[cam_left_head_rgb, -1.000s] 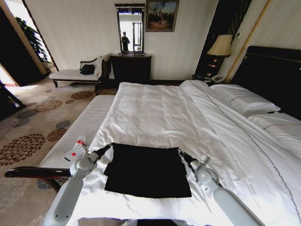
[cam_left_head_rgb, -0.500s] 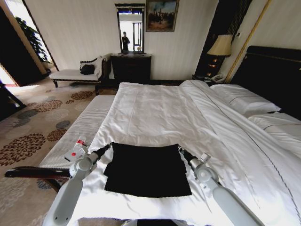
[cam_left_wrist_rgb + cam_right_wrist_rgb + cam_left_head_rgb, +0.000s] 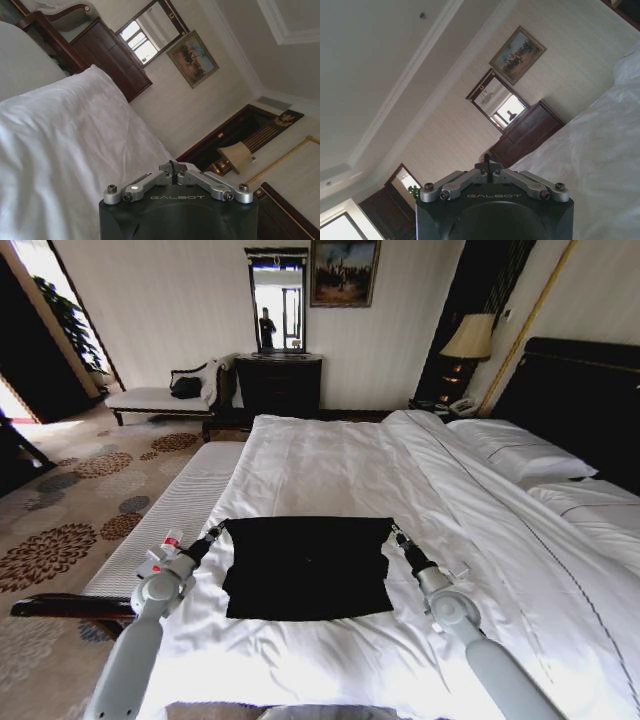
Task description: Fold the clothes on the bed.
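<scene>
The clothes are one black T-shirt [image 3: 307,570] held up above the white duvet of the bed [image 3: 330,470], near its foot. Its far edge is pulled straight between my two grippers. My left gripper [image 3: 217,531] is shut on the far left corner. My right gripper [image 3: 396,531] is shut on the far right corner. In the left wrist view the left gripper [image 3: 171,164] has its fingers pressed together above the duvet [image 3: 60,135]. The right gripper [image 3: 487,160] looks the same in the right wrist view. The shirt's lettering is hidden.
A long white bench [image 3: 175,505] runs along the bed's left side, with a small white-and-red remote [image 3: 160,558] on it beside my left arm. Pillows [image 3: 520,455] and a dark headboard [image 3: 590,400] are at the right. A dresser [image 3: 278,382] and chaise [image 3: 160,398] stand by the far wall.
Both grippers have risen, lifting the T-shirt with them. Its far edge is now straight and taut, and the cloth hangs from the grippers above the duvet.
</scene>
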Robot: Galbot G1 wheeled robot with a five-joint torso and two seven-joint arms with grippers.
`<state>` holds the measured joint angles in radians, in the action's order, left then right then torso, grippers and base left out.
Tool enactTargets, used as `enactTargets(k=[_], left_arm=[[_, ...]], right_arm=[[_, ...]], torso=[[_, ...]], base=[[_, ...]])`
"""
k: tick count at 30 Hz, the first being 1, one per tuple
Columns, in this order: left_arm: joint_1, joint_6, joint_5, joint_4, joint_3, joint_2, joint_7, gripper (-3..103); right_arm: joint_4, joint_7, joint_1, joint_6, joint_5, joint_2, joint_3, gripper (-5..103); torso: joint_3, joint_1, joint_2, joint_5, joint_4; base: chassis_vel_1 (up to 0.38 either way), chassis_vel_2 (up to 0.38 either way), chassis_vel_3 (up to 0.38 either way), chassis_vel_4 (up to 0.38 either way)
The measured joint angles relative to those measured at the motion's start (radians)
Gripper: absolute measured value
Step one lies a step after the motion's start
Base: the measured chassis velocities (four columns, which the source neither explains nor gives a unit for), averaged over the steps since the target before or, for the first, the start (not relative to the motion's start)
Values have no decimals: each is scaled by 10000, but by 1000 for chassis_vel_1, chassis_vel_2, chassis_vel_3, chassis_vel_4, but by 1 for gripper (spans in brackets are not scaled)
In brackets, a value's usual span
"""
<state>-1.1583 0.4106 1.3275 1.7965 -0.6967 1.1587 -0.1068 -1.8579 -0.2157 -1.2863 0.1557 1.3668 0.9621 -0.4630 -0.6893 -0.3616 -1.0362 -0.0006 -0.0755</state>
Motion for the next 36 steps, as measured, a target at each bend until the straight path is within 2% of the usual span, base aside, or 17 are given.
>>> enactTargets(k=[4, 6, 9, 18, 20, 22, 24, 25, 29, 30, 31, 32, 33, 34, 36], left_arm=[[-179, -118, 238, 1238, -139, -95, -143, 0], [-200, -118, 282, 1391, -155, -112, -143, 0], [-392, -117, 581, 2369, -299, -240, -106, 0], [-894, -38, 1306, 3921, -758, -505, 73, 0], [-1396, -32, 1567, 4607, -1133, -549, 125, 0], [-1475, -31, 1614, 4711, -1191, -551, 138, 0], [-1951, 16, 2028, 5343, -1624, -604, 301, 0], [-1951, 16, 2028, 5343, -1624, -604, 301, 0], [-2408, 212, 2580, 6110, -2198, -745, 639, 0], [-2408, 212, 2580, 6110, -2198, -745, 639, 0], [-2414, 282, 2603, 6124, -2221, -779, 740, 0], [-2300, 402, 2585, 5931, -2056, -846, 901, 0], [-2137, 480, 2488, 5640, -1854, -891, 990, 0], [-1935, 526, 2324, 5221, -1600, -934, 1080, 0], [-1867, 536, 2261, 5069, -1519, -943, 1101, 0]], right_arm=[[-553, -771, -218, 392, 118, -17, -364, 0], [-650, -850, -265, 419, 137, -27, -423, 0], [-1272, -1144, -668, 484, 203, -100, -846, 0], [-2839, -1141, -1892, 557, 234, -147, -2308, 0], [-3485, -933, -2364, 563, 268, -180, -2833, 0], [-3589, -884, -2449, 563, 277, -193, -2919, 0], [-4324, -498, -3118, 551, 405, -326, -3597, 0], [-4324, -498, -3118, 551, 405, -326, -3597, 0], [-5499, 1046, -3798, 138, 952, -712, -4733, 0], [-5499, 1046, -3798, 138, 952, -712, -4733, 0], [-5675, 1856, -3718, -131, 1057, -826, -4845, 0], [-5667, 3082, -3446, -689, 1075, -979, -4770, 0], [-5446, 3662, -3215, -1051, 905, -1058, -4503, 0], [-5089, 4121, -2936, -1420, 611, -1132, -4060, 0], [-4892, 4261, -2793, -1563, 462, -1163, -3837, 0]], torso=[[0, 0, 0, 2, -2], [0, -1, 0, 2, -1], [0, 0, 0, 2, 0], [1, 0, 0, 1, -5], [1, 0, 0, 1, 2], [1, 0, -1, 1, 2], [1, 1, 0, 1, 2], [1, 1, 0, 1, 2], [2, 2, -2, 0, -3], [2, 2, -2, 0, -3], [2, 2, -3, -1, -2], [2, 2, -4, -1, 2], [3, 3, -4, -3, 1], [1, 2, -3, 0, -2], [1, 2, -4, -1, -6]], base=[[0, 0, 0, 0], [0, 0, 0, 0], [0, 0, 0, 0], [0, 0, 0, 0], [0, 0, 0, 0], [0, 0, 0, 0], [0, 0, 0, 0], [0, 0, 0, 0], [0, 0, 0, 0], [0, 0, 0, 0], [0, 0, 0, 0], [0, 0, 0, 0], [0, 0, 0, 0], [0, 0, 0, 0], [0, 0, 0, 0]])
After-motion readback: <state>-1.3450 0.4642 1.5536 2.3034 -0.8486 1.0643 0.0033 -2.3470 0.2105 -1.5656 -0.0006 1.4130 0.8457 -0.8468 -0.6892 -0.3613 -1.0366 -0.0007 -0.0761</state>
